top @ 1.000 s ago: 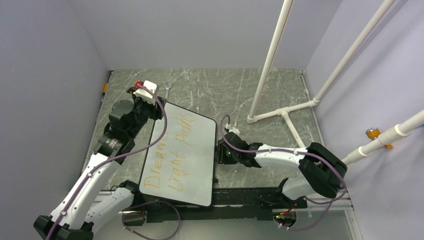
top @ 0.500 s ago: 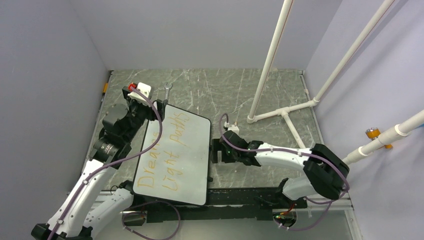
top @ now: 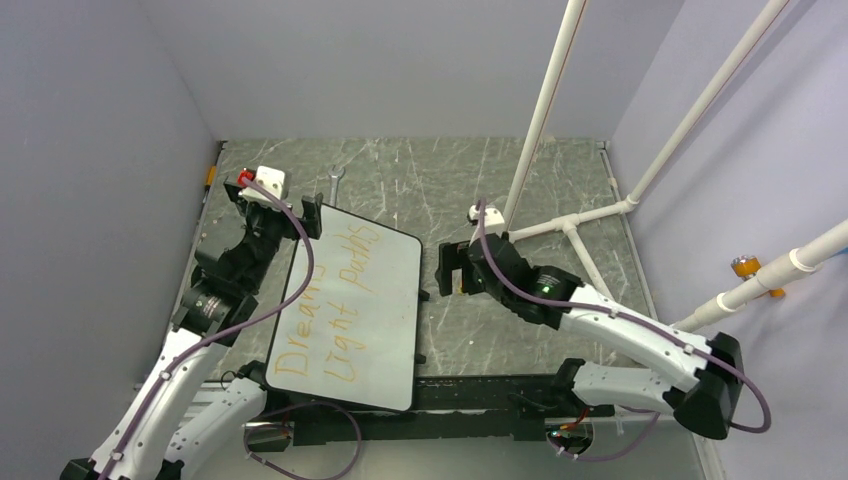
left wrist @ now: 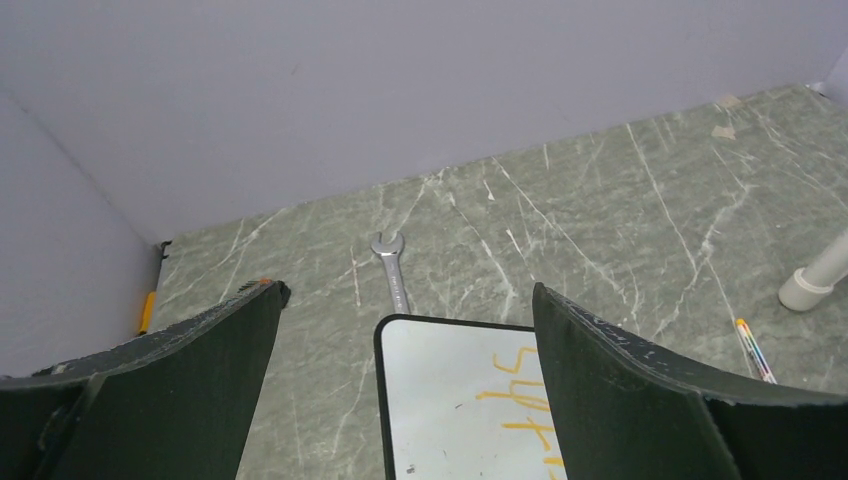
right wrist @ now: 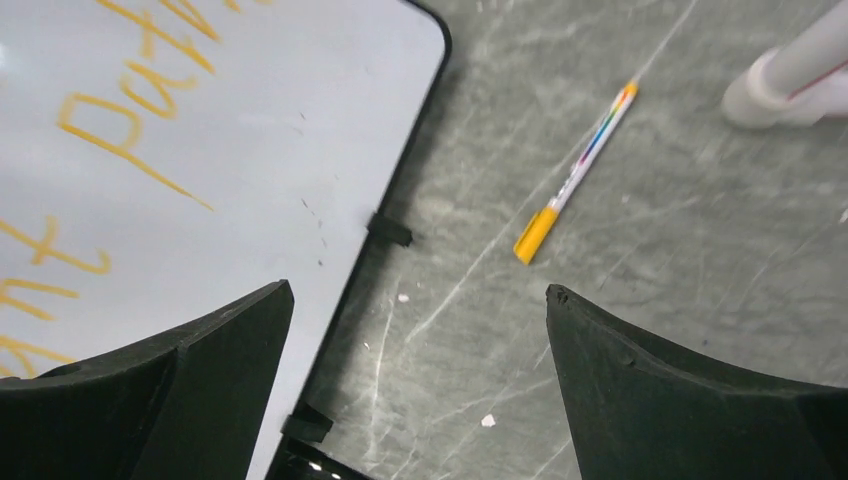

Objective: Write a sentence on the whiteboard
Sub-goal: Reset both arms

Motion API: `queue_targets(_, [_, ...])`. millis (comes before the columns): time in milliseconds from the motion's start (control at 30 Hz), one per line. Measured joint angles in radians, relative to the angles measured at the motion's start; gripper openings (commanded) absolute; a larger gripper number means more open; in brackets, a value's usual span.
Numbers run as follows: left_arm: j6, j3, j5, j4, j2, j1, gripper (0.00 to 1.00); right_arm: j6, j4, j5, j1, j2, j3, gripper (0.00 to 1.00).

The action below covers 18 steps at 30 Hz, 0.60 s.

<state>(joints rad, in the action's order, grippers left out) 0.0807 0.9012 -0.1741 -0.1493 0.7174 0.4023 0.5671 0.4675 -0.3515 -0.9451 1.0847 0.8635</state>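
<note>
Plainly, the sentence (top: 333, 318) reads "Dreams Light paths" — orange on whiteboard (top: 390, 300).

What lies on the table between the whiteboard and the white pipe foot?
A marker with an orange cap, lying flat and touching neither; the right wrist view shows it clearly.

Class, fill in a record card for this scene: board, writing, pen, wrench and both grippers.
Whiteboard: lying on the table
Sentence: orange, two lines, "Dreams Light paths"
Marker pen: on the table, right of the board, apart from it
Wrench: on the table beyond the board's far corner
Left gripper: jaws open, empty
Right gripper: jaws open, empty
</note>
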Motion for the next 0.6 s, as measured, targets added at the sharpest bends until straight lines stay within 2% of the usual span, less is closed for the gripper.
queue_targets(333, [0.0, -0.014, -0.068, 0.015, -0.011, -0.001, 0.99, -0.146, 0.007, -0.114, 0.0, -0.194, 0.054, 1.0])
queue_targets(600, [0.005, -0.018, -0.097, 0.017, -0.021, -0.001, 0.99, -0.179, -0.028, -0.156, 0.001, -0.43, -0.07, 1.0])
